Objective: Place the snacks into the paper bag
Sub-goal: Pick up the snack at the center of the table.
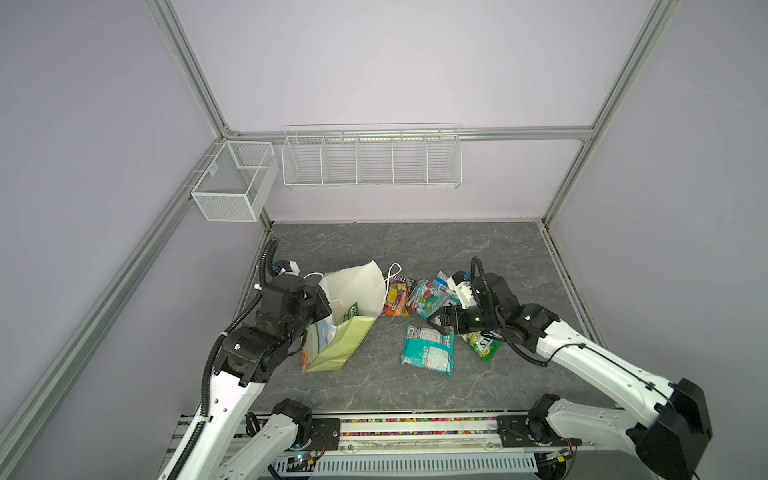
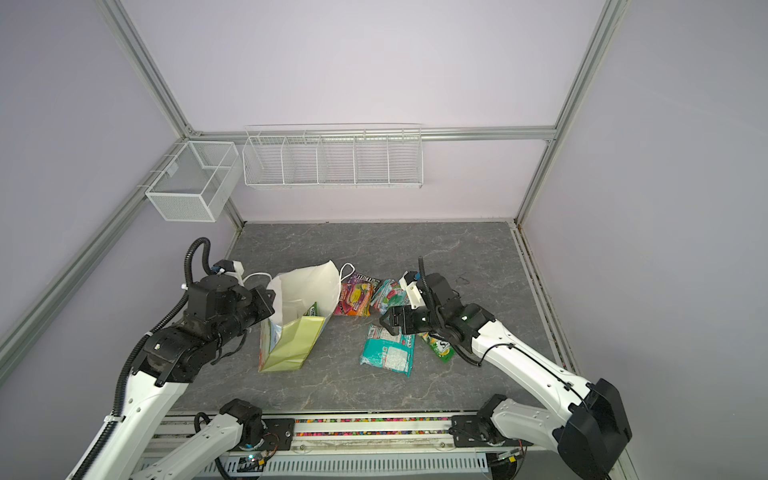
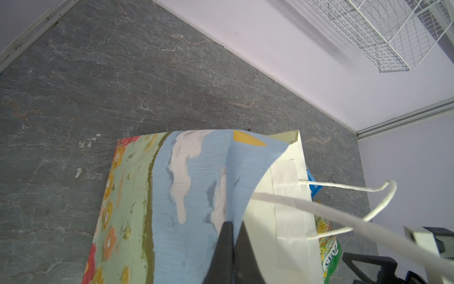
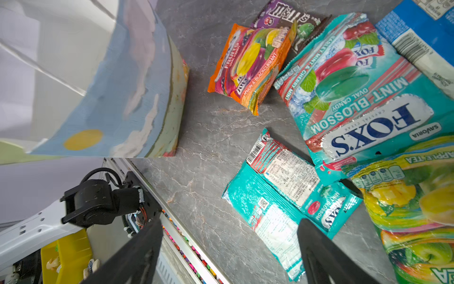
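Below, grey veined tabletop (image 1: 374, 245) under snacks (image 1: 428, 349); lilac walls (image 1: 374, 62) around.

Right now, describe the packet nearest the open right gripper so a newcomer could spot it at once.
Start at the paper bag standing on the grey table, then look toward the right gripper. Under its open jaws, nearest the table's front edge, lies a teal packet. Unlike the cherry-printed packet behind it, it lies back up, showing barcode and white label.
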